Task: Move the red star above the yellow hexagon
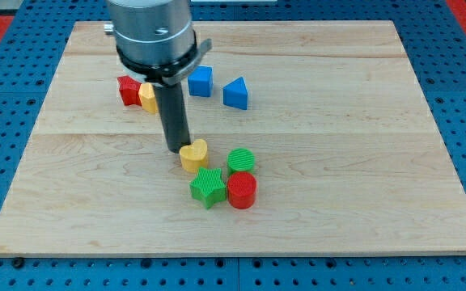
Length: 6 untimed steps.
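The red star [127, 90] lies on the wooden board [338, 121] at the view's upper left. The yellow hexagon [147, 97] touches its right side and is partly hidden behind my rod. My tip [176, 150] rests lower down, well below both of them. It sits right against the left side of a yellow heart [194, 154].
A blue cube [201, 82] and a blue triangle [235, 94] lie right of the rod. Right of the heart is a green cylinder [241, 160], below the heart a green star [208, 187] and a red cylinder [242, 191]. The board is bordered by blue pegboard.
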Each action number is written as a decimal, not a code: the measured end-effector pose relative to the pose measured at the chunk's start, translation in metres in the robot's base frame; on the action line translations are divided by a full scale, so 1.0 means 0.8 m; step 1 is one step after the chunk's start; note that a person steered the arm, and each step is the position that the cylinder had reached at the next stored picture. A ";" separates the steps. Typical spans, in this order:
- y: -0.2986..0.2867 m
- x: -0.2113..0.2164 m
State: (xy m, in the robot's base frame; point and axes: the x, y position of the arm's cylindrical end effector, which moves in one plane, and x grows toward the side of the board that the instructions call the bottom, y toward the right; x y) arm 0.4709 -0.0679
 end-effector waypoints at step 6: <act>-0.126 -0.164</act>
